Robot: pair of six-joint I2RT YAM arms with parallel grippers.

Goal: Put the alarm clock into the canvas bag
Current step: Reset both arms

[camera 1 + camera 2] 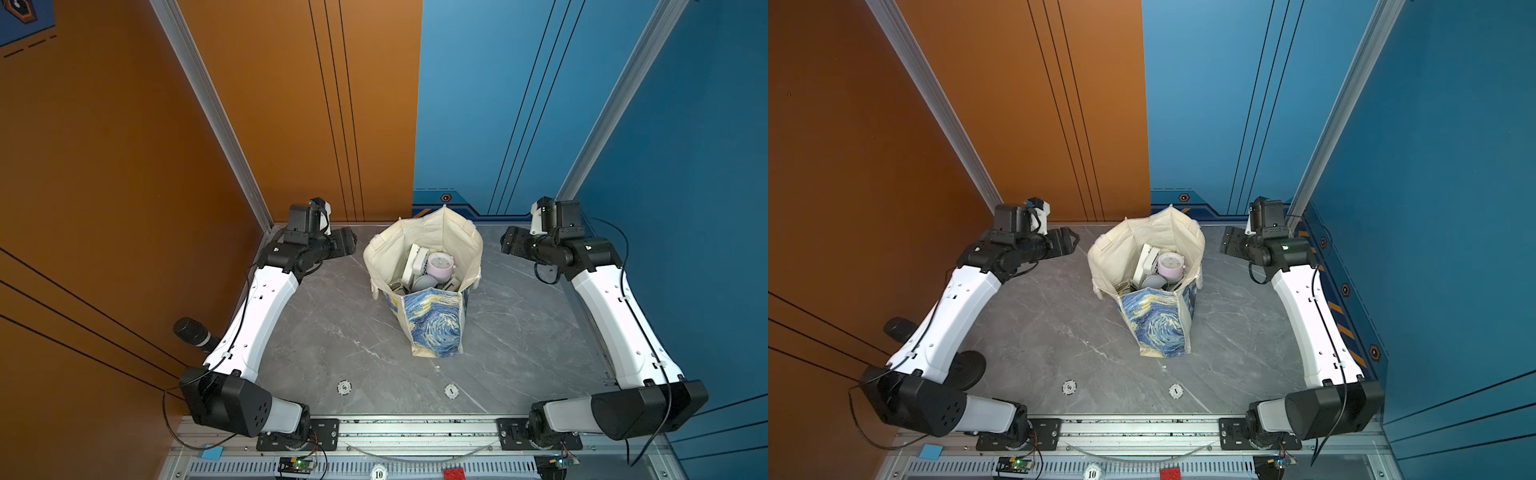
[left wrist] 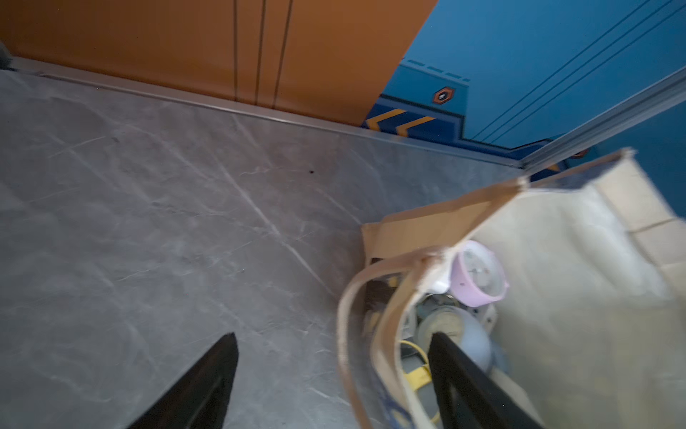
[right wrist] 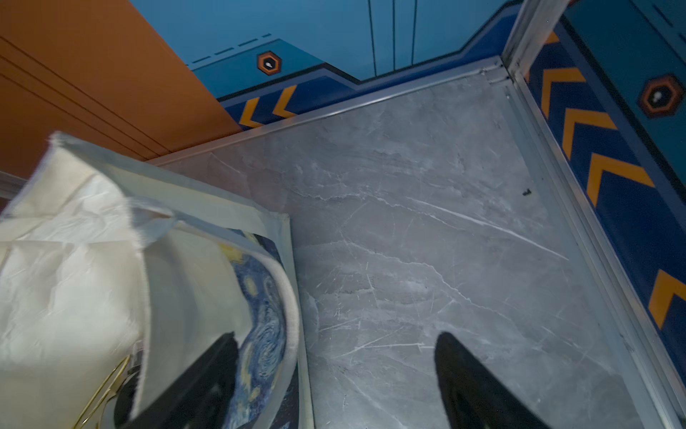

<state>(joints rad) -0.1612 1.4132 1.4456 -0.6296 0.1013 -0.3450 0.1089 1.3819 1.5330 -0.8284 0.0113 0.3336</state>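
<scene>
The grey marbled table [image 1: 332, 324] is mostly bare, and the canvas bag [image 1: 436, 328] stands upright in the middle towards the back, its mouth gaping and its swirly blue-and-yellow side facing the front. The cloth looks soft and floppy to me, so it would sag if pushed. I'd take it by the rim or by the handle loop [image 2: 345, 334] that droops down its side. On either side of the bag, level with its mouth and a little clear of it in both top views, are the left gripper [image 1: 348, 240] and the right gripper [image 1: 508, 241]. Each wrist view shows its fingers spread wide with nothing between them. One finger of each shows against the bag in its wrist view, but I can't tell whether it touches the cloth. The alarm clock [image 1: 439, 265], a small round lilac one, lies face up inside the bag on top of the heap. A white square clock [image 1: 415, 259] leans beside it and a grey round clock [image 1: 424, 283] sits just in front. As things lie, I'd say the job looks done. The lilac clock strikes me as light, hard and smooth, with a clear face that would scratch or crack if knocked. If it had to be lifted again, I'd grip across its round body, not the face. Two small round tokens [image 1: 344, 387] lie on the table near the front edge, well apart from the bag.
</scene>
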